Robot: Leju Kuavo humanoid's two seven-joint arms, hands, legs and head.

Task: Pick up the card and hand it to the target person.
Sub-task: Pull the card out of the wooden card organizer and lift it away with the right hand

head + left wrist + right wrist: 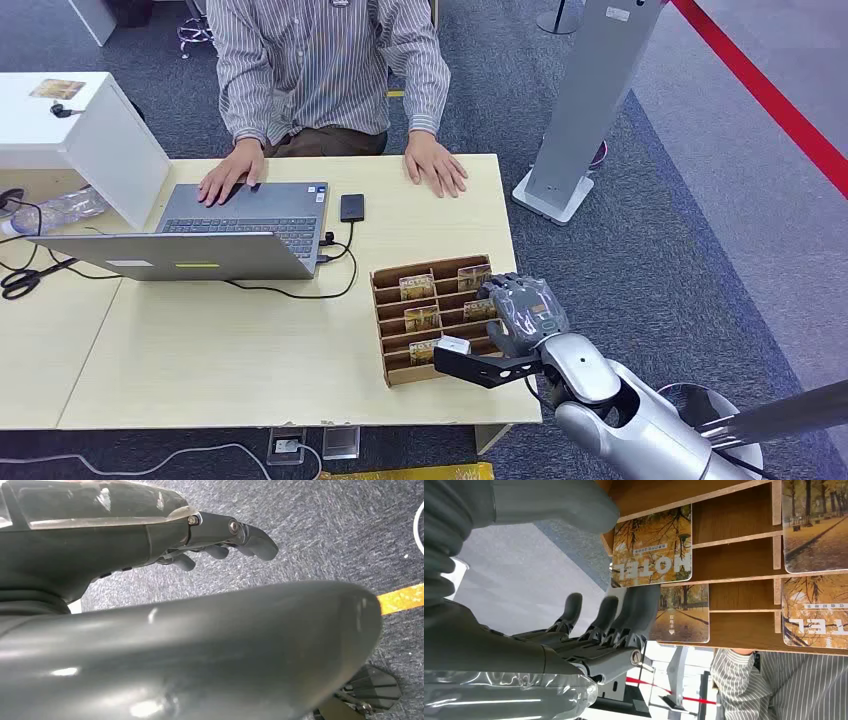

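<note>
The right arm (pixel 640 415) reaches in from the near right corner of the surface (pixel 250 350), elbow low and forearm angled up toward the wooden card rack (pixel 432 318). The right hand (pixel 522 312) hovers palm-down over the rack's right edge, its back turned up to the head camera. In the right wrist view the dark fingers (pixel 624 615) extend forward, slightly spread and only gently curved, with the thumb (pixel 549 502) held apart from them; they are released and grasp nothing, their tips reaching in behind a card (pixel 684 612) printed HOTEL in the rack's right column.

The rack sits at the near right part of the surface and holds several cards with autumn-tree pictures standing in its slots; the nearest to the fingers, besides the one they reach behind, is a card showing a tree-lined path in the adjoining slot.

Beyond the rack, on the far side of the surface, a person in a striped shirt (pixel 330 60) sits with one hand on a laptop (pixel 235 225) and the other hand (pixel 435 165) flat on the surface.

The left hand (pixel 225 540) hangs above grey carpet, fingers loosely curled and holding nothing.
</note>
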